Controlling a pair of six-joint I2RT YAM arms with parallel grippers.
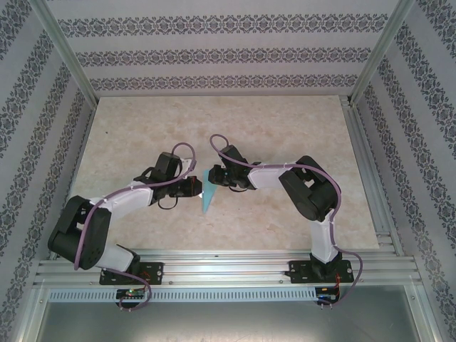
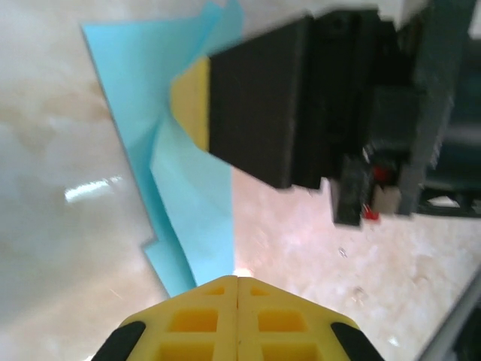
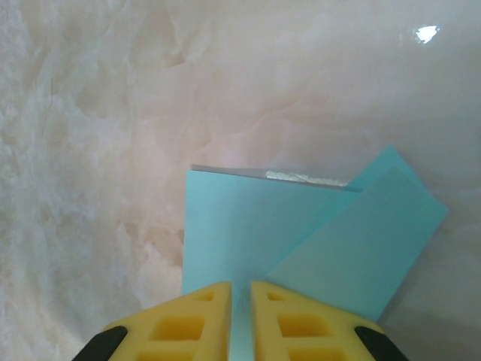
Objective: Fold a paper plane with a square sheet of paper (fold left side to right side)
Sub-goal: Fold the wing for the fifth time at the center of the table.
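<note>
Top view: the paper [image 1: 207, 194] lies mid-bench as a narrow pointed strip on the bench [image 1: 285, 128]. It is squeezed between the left end effector [image 1: 197, 188] and the right end effector [image 1: 215, 175]. Risk: both crowd the same small piece, so a sideways move by either could drag it off line or knock the other. Finger spacing is too small to read from up here.

Left wrist view: the layers are loose. One flap stands up off the bench against the right end effector's yellow pad [image 2: 191, 101], and the long edge looks stepped, not flush. Pressed down like that, we'd expect a crooked crease or a wrinkle. The left end effector is fully closed, no gap. The paper's near corner runs right up to its tips, but we can't tell whether it is pinched or just touching.

Right wrist view: an upper layer sits skewed across the lower one, and the corners don't match. A slide along the fold from here could push the layers further apart or tear the thin sheet. The right end effector stands a narrow slit apart, with paper showing through the slit and its tips over the paper's near edge. We can't tell whether it presses or hovers, and nothing looks clamped.
</note>
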